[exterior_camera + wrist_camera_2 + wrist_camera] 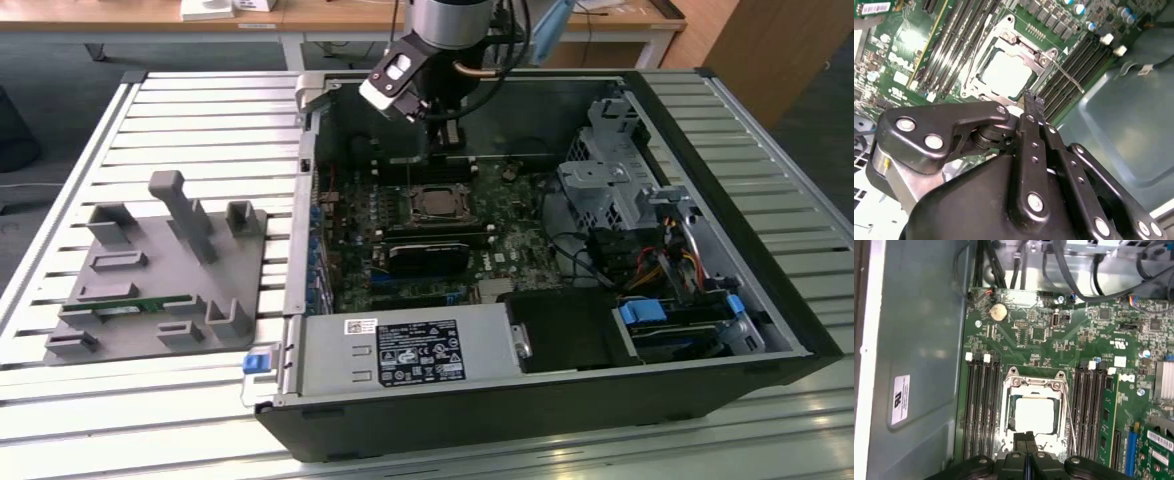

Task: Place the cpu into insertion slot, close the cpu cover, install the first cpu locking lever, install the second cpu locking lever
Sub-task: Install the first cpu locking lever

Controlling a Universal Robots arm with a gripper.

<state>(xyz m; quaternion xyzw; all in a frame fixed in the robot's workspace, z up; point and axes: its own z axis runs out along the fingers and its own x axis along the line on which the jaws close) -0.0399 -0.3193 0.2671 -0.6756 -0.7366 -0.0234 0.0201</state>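
The gripper (1026, 436) hangs close over the cpu cover (1033, 385), fingers pressed together and empty, probably for pushing; the cpu (1034, 412) already lies under it.

Slatted desk (187, 110) carrying two things.
An open computer case (534, 410) is lying just beside a grey fixture plate (147, 270).

One cpu (1033, 412), one cpu cover (1034, 386).

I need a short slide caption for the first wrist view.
Shut gripper near the cpu, which lies under the cpu cover.
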